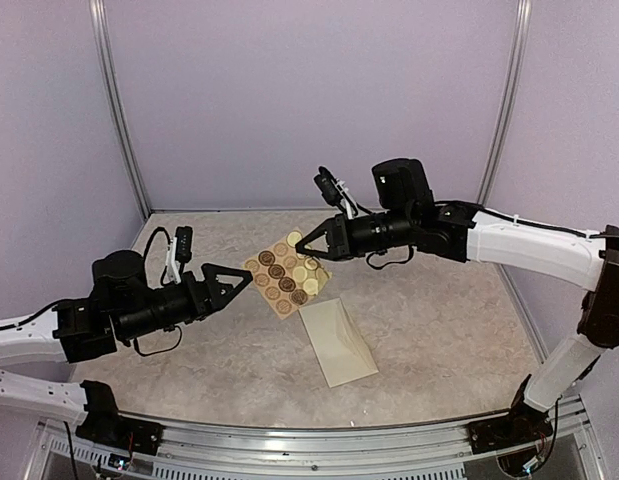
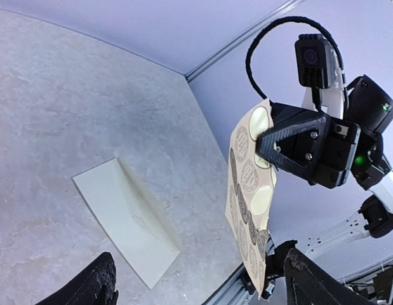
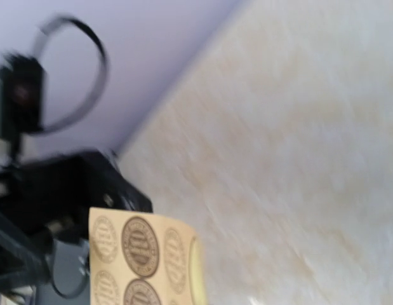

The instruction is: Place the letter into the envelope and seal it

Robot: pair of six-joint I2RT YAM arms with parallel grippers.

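The cream envelope (image 1: pixel 336 343) lies flat on the table in front of centre, its flap folded over; it also shows in the left wrist view (image 2: pixel 126 219). No letter shows. My right gripper (image 1: pixel 303 244) is shut on the upper corner of the tan sticker card (image 1: pixel 286 272) and holds it in the air above the table. In the left wrist view the card (image 2: pixel 250 197) hangs from the right gripper (image 2: pixel 265 140). My left gripper (image 1: pixel 247 279) is open, its fingers (image 2: pixel 98 286) wide apart, with the card's lower edge near its right finger. The right wrist view is blurred and shows the card (image 3: pixel 139 254).
The table has a mottled beige top (image 1: pixel 439 320), purple walls behind and at the sides, and a metal rail (image 1: pixel 319 435) along the near edge. The left arm's dark body (image 3: pixel 56 190) fills the left of the right wrist view.
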